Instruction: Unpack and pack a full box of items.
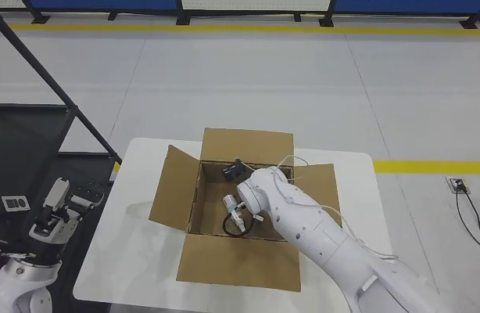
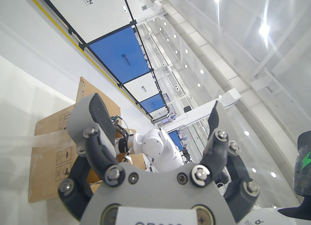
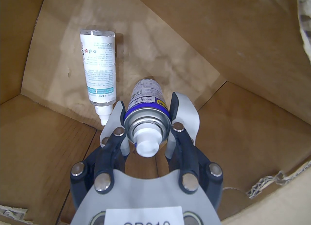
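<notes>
1. Right gripper, closest to the lens, is pinching the can just under its rim. The white nozzle points back at the wrist, so the can hangs roughly upright. I'd say it is gripped that high so the fingers stay off the box floor.
2. Next in size, the table carries the whole job at its middle, where I'd think both arms can get at it.
3. On it sits the box with all four flaps folded out, at 12, 3, 6 and 9 o'clock. That leaves the mouth free for an arm to go straight down, and the right arm comes in from 5 o'clock, its gripper low inside near the middle of the box.
4. Over at 8 o'clock, off the table's edge, the left gripper is spread wide with nothing in it, aimed up at the ceiling. To my eye it is parked there to keep out of the way.
5. As for the can, I can't make out whether its base touches the cardboard or hangs just above it, so lifting out or setting in, I can't call it.
6. Smallest, the bottle lies flat on the box floor just beside the can, not touching it, with its cap near one finger. Any swing of the can could nudge it.
</notes>
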You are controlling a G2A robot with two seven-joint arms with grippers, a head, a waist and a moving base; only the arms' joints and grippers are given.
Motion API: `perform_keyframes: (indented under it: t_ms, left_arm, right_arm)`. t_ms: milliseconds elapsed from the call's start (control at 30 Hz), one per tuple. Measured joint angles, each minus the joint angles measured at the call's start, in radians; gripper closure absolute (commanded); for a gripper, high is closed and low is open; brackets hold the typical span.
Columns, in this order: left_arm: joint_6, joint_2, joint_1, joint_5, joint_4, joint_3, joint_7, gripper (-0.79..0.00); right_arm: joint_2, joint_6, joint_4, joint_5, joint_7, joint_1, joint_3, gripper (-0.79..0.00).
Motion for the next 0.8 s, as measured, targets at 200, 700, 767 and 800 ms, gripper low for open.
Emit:
perform_keyframes:
  t_ms: [200, 700, 767, 800]
  left_arm:
    - [0.000, 0.000, 0.000, 0.000, 0.000, 0.000, 0.000, -0.785]
    - [0.025, 0.009, 0.011, 0.101, 0.019, 0.036, 0.029, -0.785]
    - [0.040, 0.014, 0.006, 0.125, 0.034, 0.050, 0.006, -0.785]
    - [0.048, 0.017, 0.001, 0.148, 0.044, 0.060, -0.019, -0.785]
  right_arm:
    - [-0.032, -0.016, 0.063, 0.009, -0.020, 0.016, -0.003, -0.437]
    - [0.010, -0.012, -0.104, -0.021, -0.027, 0.006, 0.134, -0.745]
    - [0.038, -0.034, -0.189, -0.026, -0.019, -0.027, 0.187, -0.785]
    - [0.059, -0.049, -0.255, -0.034, -0.012, -0.058, 0.228, -0.785]
